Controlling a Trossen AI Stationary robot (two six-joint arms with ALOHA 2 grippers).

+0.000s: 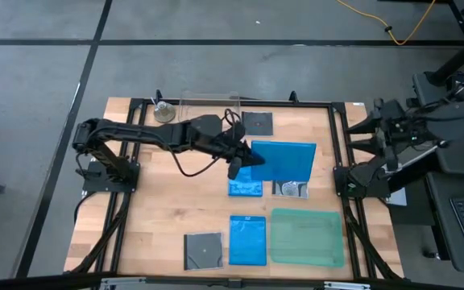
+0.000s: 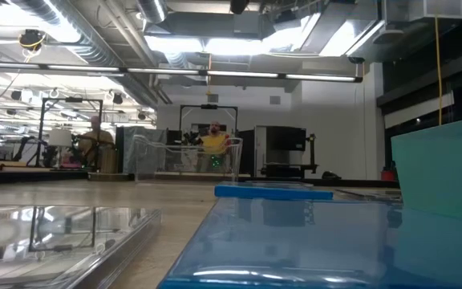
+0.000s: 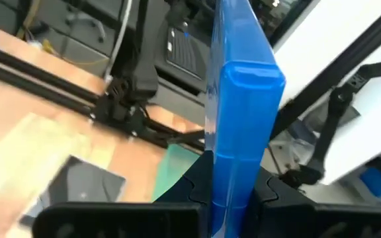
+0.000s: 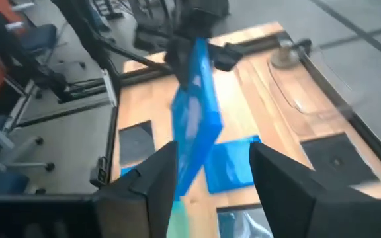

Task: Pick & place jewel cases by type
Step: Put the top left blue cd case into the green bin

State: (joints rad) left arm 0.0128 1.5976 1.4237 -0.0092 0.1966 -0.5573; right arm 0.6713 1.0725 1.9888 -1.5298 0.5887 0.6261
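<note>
Left gripper (image 1: pixel 246 158) clamped on 1 blue case (image 1: pixel 284 160), lifted mid-table. Right gripper (image 4: pixel 210 175) part open, empty, retracted at right edge. Next: pass case to right gripper.

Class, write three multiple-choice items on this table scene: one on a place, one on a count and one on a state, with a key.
1. Where does the green tray lie?
A. flat on the table beside a flat blue case
B. on the floor
C. propped upright on its edge

2. How many blue cases show from above?
A. one
B. three
C. five

3. What is the left hand doing?
A. open over bare wood
B. shut on a dark square case
C. shut on a blue case

Key:
1. A: the high view shows them side by side.
2. B: one is held, one lies below it and one is by the tray.
3. C: the left wrist view shows the case clamped between the fingers.
</note>
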